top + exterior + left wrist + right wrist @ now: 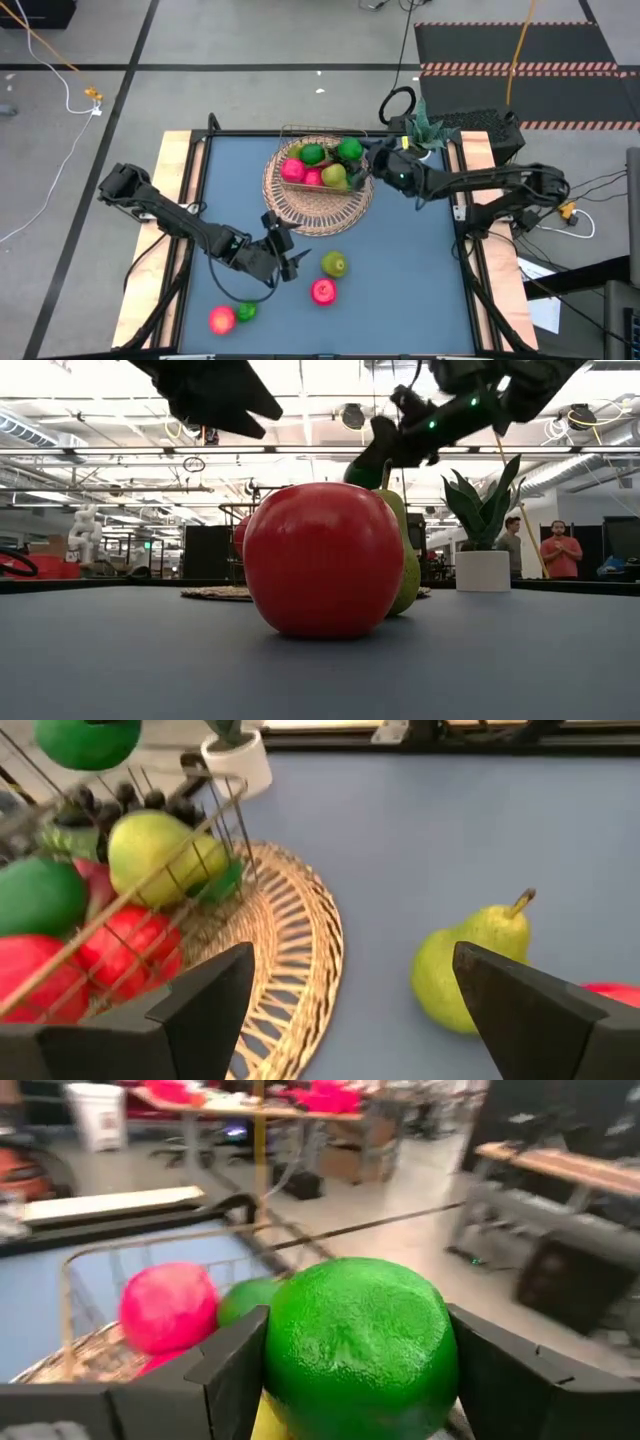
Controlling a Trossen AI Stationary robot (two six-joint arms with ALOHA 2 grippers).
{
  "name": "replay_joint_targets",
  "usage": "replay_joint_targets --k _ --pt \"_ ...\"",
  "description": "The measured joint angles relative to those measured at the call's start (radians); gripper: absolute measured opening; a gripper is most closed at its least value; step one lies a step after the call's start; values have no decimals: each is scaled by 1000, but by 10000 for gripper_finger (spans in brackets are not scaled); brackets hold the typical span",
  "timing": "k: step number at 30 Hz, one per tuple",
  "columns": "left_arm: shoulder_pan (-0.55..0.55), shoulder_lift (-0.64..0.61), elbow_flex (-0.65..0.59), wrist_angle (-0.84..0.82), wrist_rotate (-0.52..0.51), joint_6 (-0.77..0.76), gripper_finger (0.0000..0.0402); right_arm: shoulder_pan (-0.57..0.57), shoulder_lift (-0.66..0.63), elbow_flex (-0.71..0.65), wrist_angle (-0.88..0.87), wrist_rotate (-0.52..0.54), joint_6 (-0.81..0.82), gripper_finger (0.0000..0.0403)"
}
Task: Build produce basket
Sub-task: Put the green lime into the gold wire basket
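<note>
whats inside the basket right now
The basket holds pink-red apples, a green lime, a yellow-green pear and dark grapes. The right gripper holds another lime above it. Anything beneath is covered.

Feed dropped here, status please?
Right gripper shut on green lime over tan wicker basket. Left gripper open, near green pear. Nothing blocking.
</note>
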Motion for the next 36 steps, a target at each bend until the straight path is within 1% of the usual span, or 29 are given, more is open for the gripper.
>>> replay_joint_targets --k 2,3,9,13,16,19,22,24,27,29,31,34,36 --pt "2 1 0 -32 20 -33 333 -29 25 0 23 -72 8 264" --pt "2 1 0 -48 23 -50 330 -40 35 0 38 -89 8 268" --pt "2 1 0 -152 74 -142 311 -77 68 0 51 -87 8 317" --pt "1 1 0 -218 193 -180 301 -77 67 0 56 -87 -13 342" --pt "-8 1 0 -253 245 -191 294 -69 59 0 75 -87 -53 348" --pt "-24 1 0 -292 255 -207 288 -62 47 0 95 -87 -90 349" --pt "-39 1 0 -347 271 -232 283 -38 20 0 95 -88 -34 349" --pt "-53 1 0 -393 304 -264 280 -12 -11 0 56 -124 17 349" --pt "-78 1 0 -477 395 -337 277 44 -58 0 44 -257 78 349" --pt "-91 1 0 -538 498 -392 274 99 -93 -12 76 -336 122 349" --pt "-100 1 1 -603 627 -450 274 170 -95 -28 184 -353 136 350" --pt "-106 1 20 -687 809 -562 273 272 -81 -72 302 -346 125 350" --pt "-108 1 24 -687 891 -649 273 314 -65 -74 358 -346 102 350"
